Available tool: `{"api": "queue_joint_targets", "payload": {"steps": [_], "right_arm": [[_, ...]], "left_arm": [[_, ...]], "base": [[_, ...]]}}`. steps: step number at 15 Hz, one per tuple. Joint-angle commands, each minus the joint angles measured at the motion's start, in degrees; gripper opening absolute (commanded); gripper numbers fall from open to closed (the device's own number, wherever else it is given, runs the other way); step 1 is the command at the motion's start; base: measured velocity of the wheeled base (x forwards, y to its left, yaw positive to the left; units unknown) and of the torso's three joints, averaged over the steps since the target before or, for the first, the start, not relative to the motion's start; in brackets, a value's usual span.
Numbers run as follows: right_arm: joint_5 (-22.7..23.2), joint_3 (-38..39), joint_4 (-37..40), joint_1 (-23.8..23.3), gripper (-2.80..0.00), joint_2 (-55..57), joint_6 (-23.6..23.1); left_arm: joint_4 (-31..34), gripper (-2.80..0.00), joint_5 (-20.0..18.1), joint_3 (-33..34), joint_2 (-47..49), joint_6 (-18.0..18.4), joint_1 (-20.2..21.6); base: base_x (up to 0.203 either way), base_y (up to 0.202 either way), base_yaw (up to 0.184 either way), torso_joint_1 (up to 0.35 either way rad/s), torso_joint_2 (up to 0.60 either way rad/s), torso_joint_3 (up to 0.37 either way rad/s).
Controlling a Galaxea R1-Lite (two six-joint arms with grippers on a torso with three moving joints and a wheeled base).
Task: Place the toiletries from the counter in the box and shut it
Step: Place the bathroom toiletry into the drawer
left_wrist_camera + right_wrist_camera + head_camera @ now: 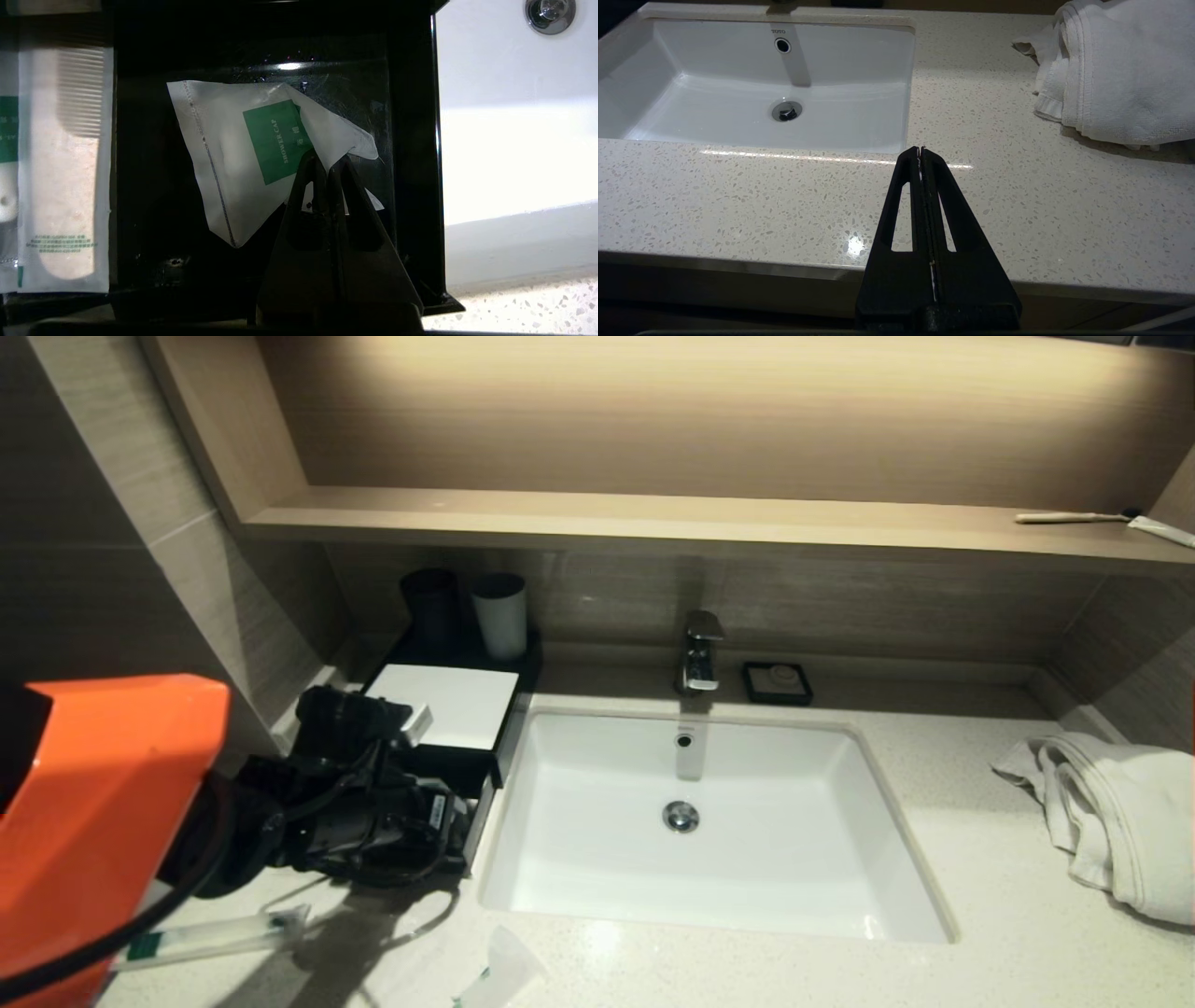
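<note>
My left gripper (pixel 329 161) is shut on a corner of a white shower cap packet (pixel 224 158) with a green label. It holds the packet over the open black box (pixel 411 163), inside its compartment next to the sink. A comb packet (pixel 65 163) lies in the neighbouring compartment. In the head view my left arm (pixel 355 803) covers the box (pixel 481 807); the box's white top lies flat behind it. A long toothbrush packet (pixel 219 938) and a small white packet (pixel 495 975) lie on the counter in front. My right gripper (pixel 920 149) is shut and empty above the counter's front edge.
The white sink (pixel 878 859) with its tap (pixel 700 653) lies right of the box. A black cup (pixel 431 607) and a white cup (pixel 499 614) stand behind the box. A soap dish (pixel 777 681) and a white towel (pixel 1111 812) are further right.
</note>
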Motion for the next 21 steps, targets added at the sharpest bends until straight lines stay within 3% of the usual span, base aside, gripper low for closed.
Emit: {"api": "queue_joint_targets", "payload": {"steps": [1, 21], "right_arm": [[0.0, 0.0, 0.0, -0.1, -2.8, 0.0, 0.0], [0.0, 0.0, 0.0, 0.0, -2.8, 0.0, 0.0]], "left_arm": [[-0.1, -2.8, 0.0, -1.3, 1.7, -0.1, 0.0], [0.0, -2.8, 0.8, -7.7, 3.2, 1.2, 1.7]], "base": [[0.0, 0.0, 0.0, 0.0, 0.0, 0.0], [0.0, 0.0, 0.0, 0.0, 0.0, 0.0]]}}
